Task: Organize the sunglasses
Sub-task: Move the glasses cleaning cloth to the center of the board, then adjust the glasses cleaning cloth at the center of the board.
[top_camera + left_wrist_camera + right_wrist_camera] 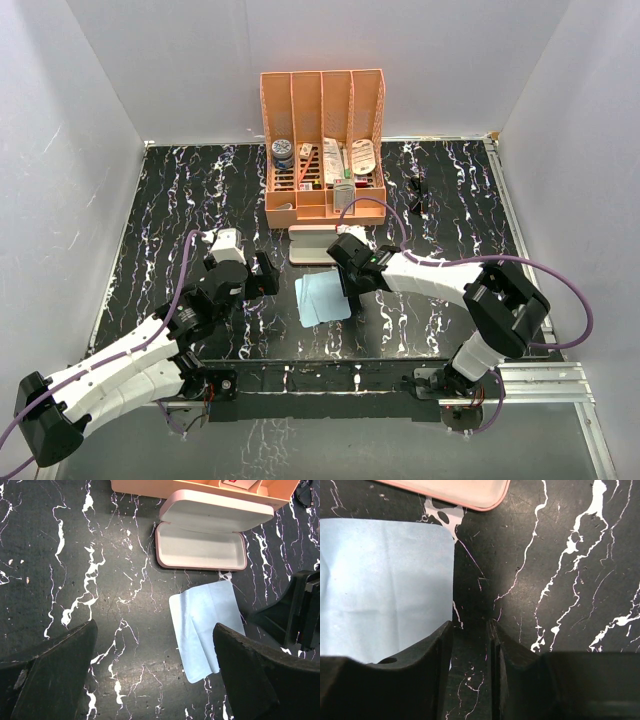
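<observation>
The sunglasses are small, black and thin-framed. They lie on the table at the back right, beside the organizer, far from both grippers. A dark bit at the left wrist view's top right corner may be them. The pink case lies open and empty in front of the organizer, and shows in the left wrist view. The light blue cloth lies flat before it. My left gripper is open and empty left of the cloth. My right gripper hangs low at the cloth's right edge, its jaws slightly apart with nothing between them.
An orange desk organizer with several small items stands at the back middle. White walls close in the black marbled table. My right arm's wrist shows at the right of the left wrist view.
</observation>
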Motion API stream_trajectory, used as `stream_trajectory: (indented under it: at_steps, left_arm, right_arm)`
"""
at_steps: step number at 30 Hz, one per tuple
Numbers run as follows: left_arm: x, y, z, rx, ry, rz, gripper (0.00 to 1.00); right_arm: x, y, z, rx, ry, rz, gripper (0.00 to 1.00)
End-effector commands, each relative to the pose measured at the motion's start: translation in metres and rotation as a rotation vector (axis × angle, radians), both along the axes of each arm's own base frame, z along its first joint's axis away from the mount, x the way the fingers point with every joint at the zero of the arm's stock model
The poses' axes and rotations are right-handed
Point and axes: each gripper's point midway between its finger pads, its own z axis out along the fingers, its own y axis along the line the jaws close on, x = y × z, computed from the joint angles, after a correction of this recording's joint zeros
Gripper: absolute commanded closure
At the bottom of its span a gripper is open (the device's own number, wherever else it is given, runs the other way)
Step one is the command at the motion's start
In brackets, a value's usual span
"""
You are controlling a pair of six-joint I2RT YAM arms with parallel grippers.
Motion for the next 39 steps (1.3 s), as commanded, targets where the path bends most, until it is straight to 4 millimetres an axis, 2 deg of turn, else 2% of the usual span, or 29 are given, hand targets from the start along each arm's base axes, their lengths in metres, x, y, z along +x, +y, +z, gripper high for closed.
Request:
stream_trajectory:
  at_steps: [1,22,30,39]
  left_arm:
    - [0.0,-0.001,0.0,0.012,-0.007,-0.013,0.01]
    - [0.0,-0.002,-0.006,0.02,0.005,-0.018,0.01]
    - [0.0,-0.002,-0.006,0.016,0.003,-0.018,0.01]
    - [-0.001,-0.001,-0.006,0.011,-0.002,-0.021,0.01]
  right_arm:
    - [0.01,0.013,0.01,0.022,-0.025,0.036,0.7]
    - [0.012,0.026,0.004,0.046,0.0,0.069,0.68]
    - [0.01,0.034,0.001,0.091,0.022,0.041,0.7]
    - [0.01,0.034,-0.003,0.092,0.034,-0.003,0.74]
